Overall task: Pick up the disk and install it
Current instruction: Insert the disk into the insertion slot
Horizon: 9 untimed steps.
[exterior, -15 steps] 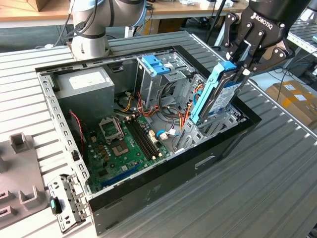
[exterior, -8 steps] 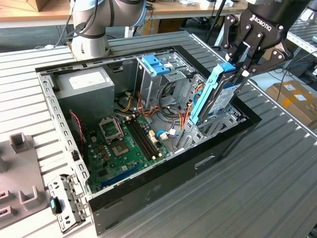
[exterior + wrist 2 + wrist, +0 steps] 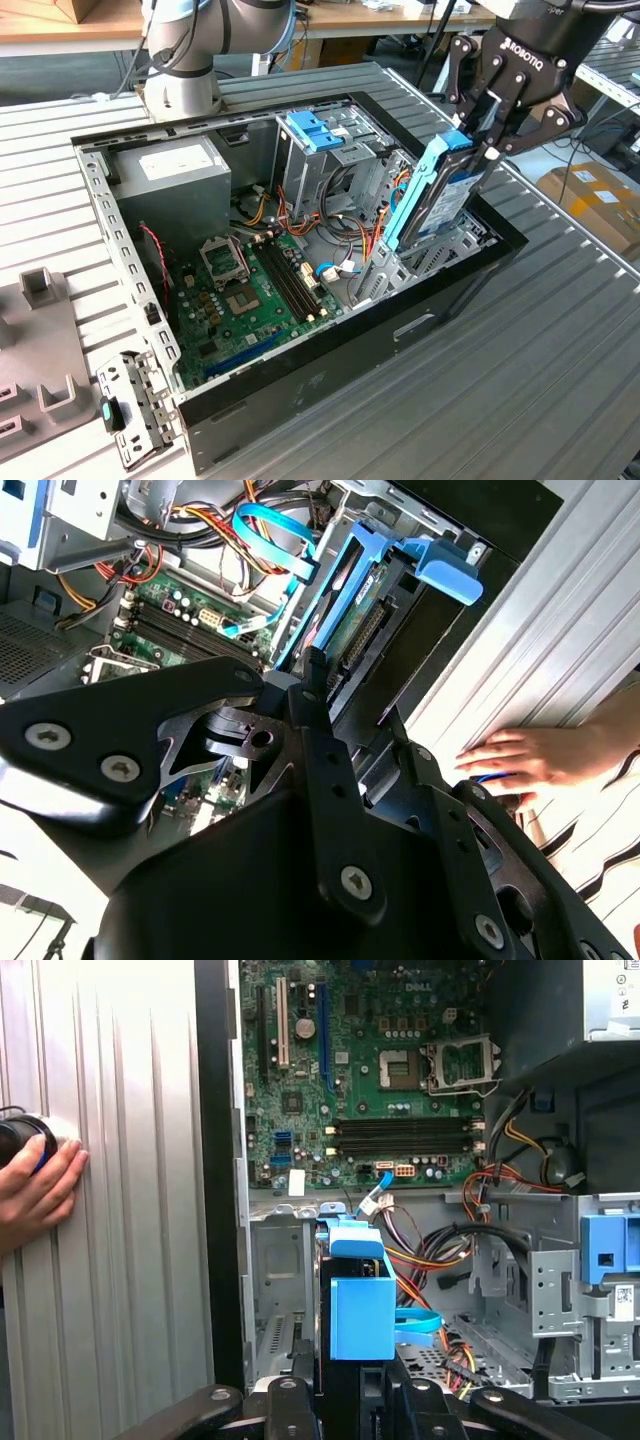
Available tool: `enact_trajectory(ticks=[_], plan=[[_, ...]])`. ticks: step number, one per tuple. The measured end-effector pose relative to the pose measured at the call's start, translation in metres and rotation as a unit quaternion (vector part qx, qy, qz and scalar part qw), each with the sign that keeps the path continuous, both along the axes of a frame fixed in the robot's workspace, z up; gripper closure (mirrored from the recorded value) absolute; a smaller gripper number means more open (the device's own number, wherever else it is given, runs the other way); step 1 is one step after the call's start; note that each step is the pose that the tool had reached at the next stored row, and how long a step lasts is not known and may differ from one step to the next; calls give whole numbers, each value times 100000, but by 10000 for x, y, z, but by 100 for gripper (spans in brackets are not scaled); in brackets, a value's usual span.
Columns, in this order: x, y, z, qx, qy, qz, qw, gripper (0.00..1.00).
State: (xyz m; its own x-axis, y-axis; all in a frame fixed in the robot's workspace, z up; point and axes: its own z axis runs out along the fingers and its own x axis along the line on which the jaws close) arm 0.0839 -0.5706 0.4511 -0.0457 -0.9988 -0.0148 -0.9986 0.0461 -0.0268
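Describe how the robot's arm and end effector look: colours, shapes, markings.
The arm is a silver-grey tube with rounded joints and light blue trim at a joint. The end effector is matte black with white lettering on its body. Its fingers are built from angular linkage plates joined by silver screws.

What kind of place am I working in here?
Probably a robotics lab or workshop: the gripper holds the disk in an open computer case on a ribbed metal table, with wooden workbenches behind.
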Motion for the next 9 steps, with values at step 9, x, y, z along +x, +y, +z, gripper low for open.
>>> enact_trajectory(ticks=[9], plan=[[0,0,-220,-3,-5,2,100000,65]])
